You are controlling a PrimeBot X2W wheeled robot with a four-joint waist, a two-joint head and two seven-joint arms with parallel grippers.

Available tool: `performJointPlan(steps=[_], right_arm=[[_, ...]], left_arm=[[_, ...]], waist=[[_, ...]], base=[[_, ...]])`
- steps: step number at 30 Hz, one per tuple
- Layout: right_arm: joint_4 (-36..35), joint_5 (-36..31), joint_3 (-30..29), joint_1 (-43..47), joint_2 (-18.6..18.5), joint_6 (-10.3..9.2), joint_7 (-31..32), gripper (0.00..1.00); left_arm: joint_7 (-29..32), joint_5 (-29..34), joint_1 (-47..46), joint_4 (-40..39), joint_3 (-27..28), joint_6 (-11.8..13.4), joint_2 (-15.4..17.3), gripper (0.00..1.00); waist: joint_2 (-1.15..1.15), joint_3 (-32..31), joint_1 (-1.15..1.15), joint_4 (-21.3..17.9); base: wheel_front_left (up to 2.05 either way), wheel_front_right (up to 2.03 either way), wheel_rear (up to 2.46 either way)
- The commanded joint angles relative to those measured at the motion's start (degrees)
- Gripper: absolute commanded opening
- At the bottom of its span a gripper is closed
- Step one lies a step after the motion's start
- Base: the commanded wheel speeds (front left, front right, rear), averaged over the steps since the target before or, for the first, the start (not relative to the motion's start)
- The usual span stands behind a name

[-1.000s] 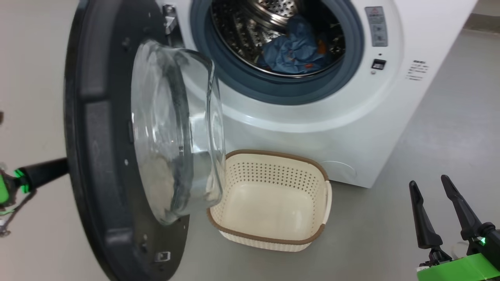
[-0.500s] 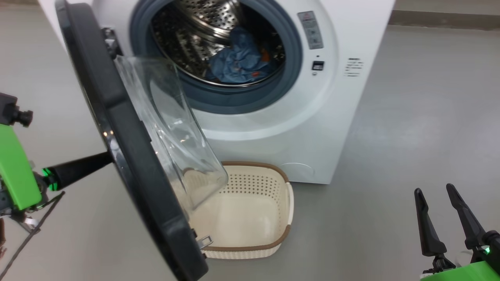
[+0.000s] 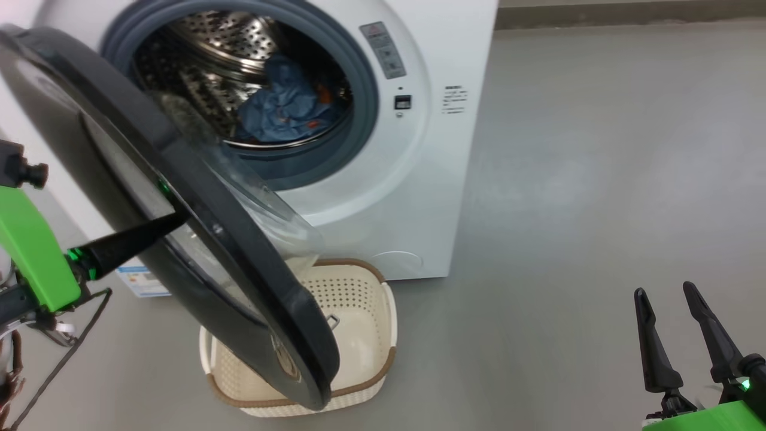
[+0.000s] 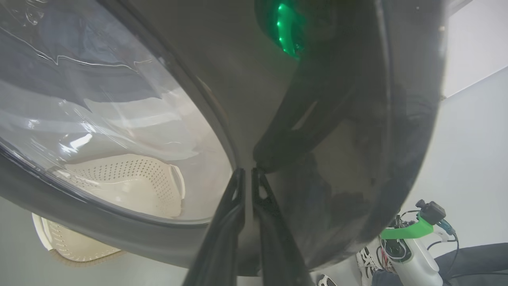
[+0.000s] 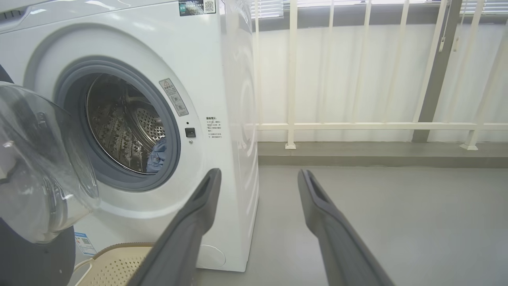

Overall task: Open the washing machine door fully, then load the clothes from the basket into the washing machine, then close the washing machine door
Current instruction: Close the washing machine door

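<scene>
**Inspector:** Start at the left. What is the left claw doing?

**Assistant:** At nine o'clock in the head view, the left claw (image 3: pixel 176 218) is narrow, with its fingers (image 4: pixel 230 206) pressed together and nothing between them. The tips touch the glossy outer face of the door (image 3: pixel 251 287). I judge that a closed claw serves as a stiff point for pushing the door, since that face offers nothing to grasp.

**Inspector:** Condition of the door?

**Assistant:** Round, black and glossy, with a bulging clear glass bowl (image 3: pixel 269 215) on its inner side. It stands part-way swung, slanting from ten o'clock down to six. Its lower edge hangs over the basket (image 3: pixel 389 359); I cannot tell whether they touch.

**Inspector:** The basket?

**Assistant:** At six o'clock, on the floor (image 3: pixel 598 179) just in front of the washing machine (image 3: pixel 419 197). It is cream and perforated, with a brown rim. The part I can see is empty; the door hides the rest.

**Inspector:** And the clothes?

**Assistant:** Inside the drum (image 3: pixel 203 42), at eleven o'clock. The clothes (image 3: pixel 281 108) are a crumpled blue heap with small orange marks, lying low and deep. Nothing drapes over the grey-blue gasket (image 3: pixel 365 120), so I judge the opening free for the door to shut.

**Inspector:** The right side?

**Assistant:** The right claw (image 3: pixel 664 290) is at five o'clock, wide and holding nothing. It is above bare floor, well apart from the machine. I judge it is parked clear of the door's swing.
</scene>
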Motion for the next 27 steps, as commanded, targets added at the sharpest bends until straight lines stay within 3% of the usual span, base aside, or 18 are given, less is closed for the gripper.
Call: performJointPlan(steps=[1, 12, 27], right_arm=[[-1.56, -0.16, 0.53, -0.58, -0.86, 0.25, -0.45, 1.0], [-1.72, -0.18, 0.06, -0.77, -0.38, 0.25, -0.45, 1.0], [-1.53, -0.34, 0.45, -1.1, -0.39, 0.25, -0.45, 1.0]], left_arm=[[-1.31, 1.03, -3.65, -0.63, 2.08, -0.3, 2.34, 0.0], [-4.96, 2.12, -5.73, 1.91, 0.1, -0.3, 2.36, 0.0], [-10.05, 2.24, -2.99, 1.69, -1.35, -0.3, 3.17, 0.0]], waist=[[0.0, 0.53, 0.0, -2.66], [0.0, 1.57, 0.0, -5.62], [0.0, 1.09, 0.0, -2.28]], base=[[0.0, 0.0, 0.0], [0.0, 0.0, 0.0], [0.0, 0.0, 0.0]])
